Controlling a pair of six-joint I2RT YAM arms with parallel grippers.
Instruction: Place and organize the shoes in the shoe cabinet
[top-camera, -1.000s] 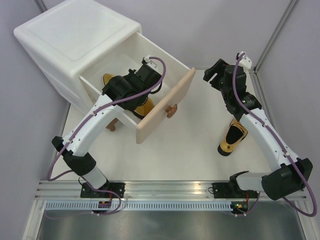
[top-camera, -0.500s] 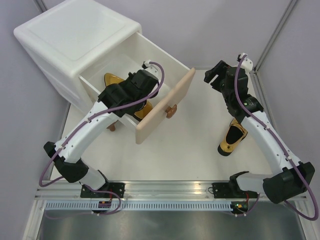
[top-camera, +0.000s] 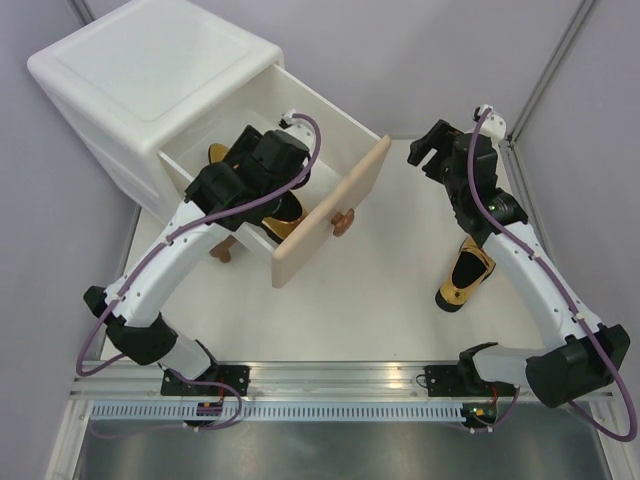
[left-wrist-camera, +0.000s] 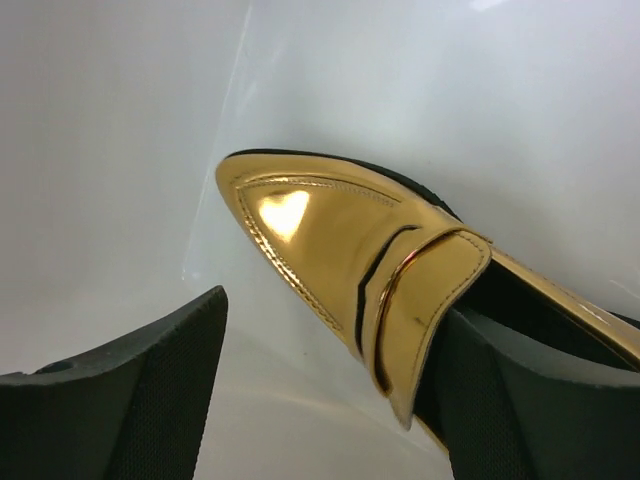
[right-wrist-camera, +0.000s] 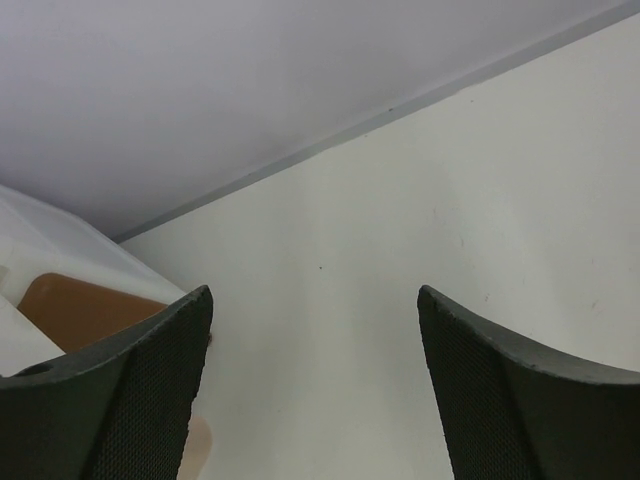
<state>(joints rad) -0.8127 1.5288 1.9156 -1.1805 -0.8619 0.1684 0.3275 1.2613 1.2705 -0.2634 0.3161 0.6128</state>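
The white shoe cabinet (top-camera: 150, 75) stands at the back left with its upper drawer (top-camera: 330, 195) pulled out. A gold shoe (left-wrist-camera: 350, 240) lies on the drawer floor, its toe (top-camera: 222, 155) showing past my left arm. My left gripper (left-wrist-camera: 330, 400) is open over it, also seen from above (top-camera: 252, 180). One finger (left-wrist-camera: 530, 410) sits in the shoe's opening behind the tongue, the other (left-wrist-camera: 150, 400) stands apart on the bare floor. A second gold shoe (top-camera: 465, 275) lies on the table at the right. My right gripper (top-camera: 425, 150) hangs open and empty (right-wrist-camera: 315, 400). No purple shoes show.
The beige drawer front with its knob (top-camera: 345, 220) juts out toward the table's middle. A brown knob (top-camera: 225, 252) of the lower drawer shows under the left arm. A brown panel (right-wrist-camera: 80, 310) sits at the left of the right wrist view. Grey walls close in at the back.
My left gripper has opened over the gold shoe in the drawer, and its arm has drawn slightly back-left. The right gripper opened a little wider, staying in place.
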